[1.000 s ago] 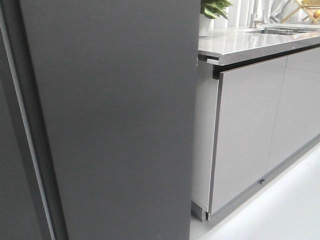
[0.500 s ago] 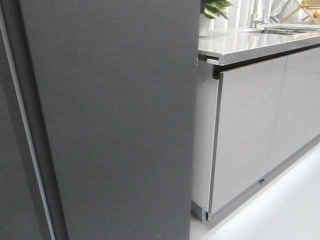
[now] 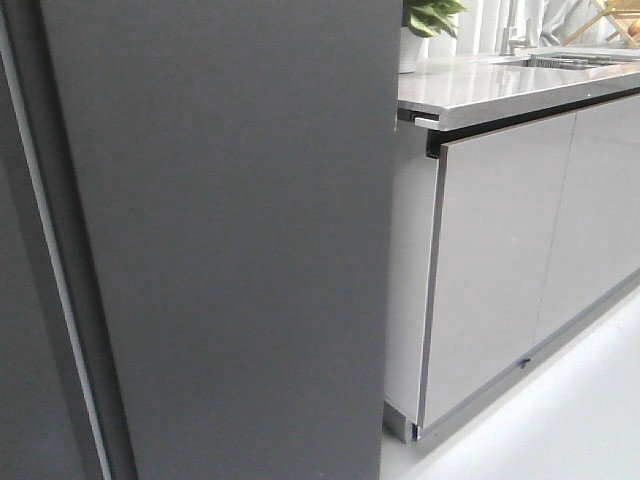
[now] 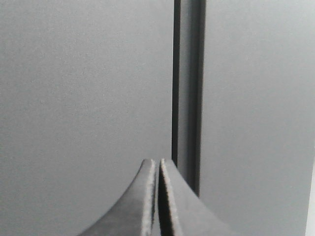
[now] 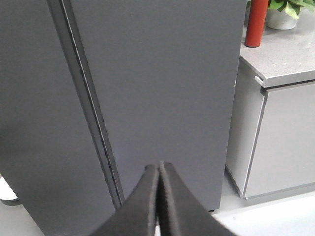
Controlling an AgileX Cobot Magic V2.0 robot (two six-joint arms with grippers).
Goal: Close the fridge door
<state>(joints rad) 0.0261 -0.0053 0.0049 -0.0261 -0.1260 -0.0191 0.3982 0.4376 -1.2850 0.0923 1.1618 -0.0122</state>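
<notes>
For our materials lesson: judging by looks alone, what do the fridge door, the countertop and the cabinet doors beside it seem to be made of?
Fridge door: probably painted metal or laminate; even dark grey, matte, no reflections.
Countertop: looks like stone or quartz composite; pale grey, faint speckle in the right wrist view, soft sheen.
Cabinet doors: likely lacquered or laminated board; light grey, smooth, glossier, with thin darker edges.

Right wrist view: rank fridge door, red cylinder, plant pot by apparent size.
1. fridge door, fills most of the frame, though it is also nearest the camera.
2. red cylinder, cut off at the top edge.
3. plant pot, also cropped; close to the cylinder in visible area, so 2 and 3 are unsure.
</notes>
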